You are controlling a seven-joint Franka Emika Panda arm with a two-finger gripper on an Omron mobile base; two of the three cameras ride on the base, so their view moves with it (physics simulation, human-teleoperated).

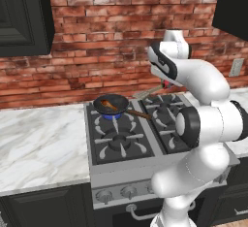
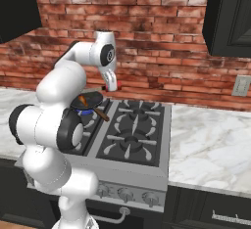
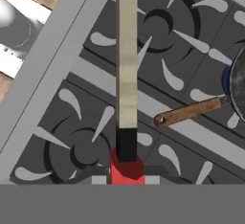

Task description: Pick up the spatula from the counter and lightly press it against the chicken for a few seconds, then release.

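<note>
My pincer (image 3: 127, 176) is clamped tight on the red grip of the spatula (image 3: 127, 65). The spatula's pale blade reaches out above the stove (image 1: 121, 143) grates, lifted off the worktop (image 1: 38, 143). The dark pan (image 1: 111, 105) sits on the rear left burner with the brown chicken (image 1: 108, 106) inside it. The blade hangs near the pan but apart from it, and in the hand view the pan's wooden handle (image 3: 189, 113) shows just beside the blade.

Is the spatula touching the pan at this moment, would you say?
No, the spatula reaches over the burner grates, apart from the pan at the side.
</note>
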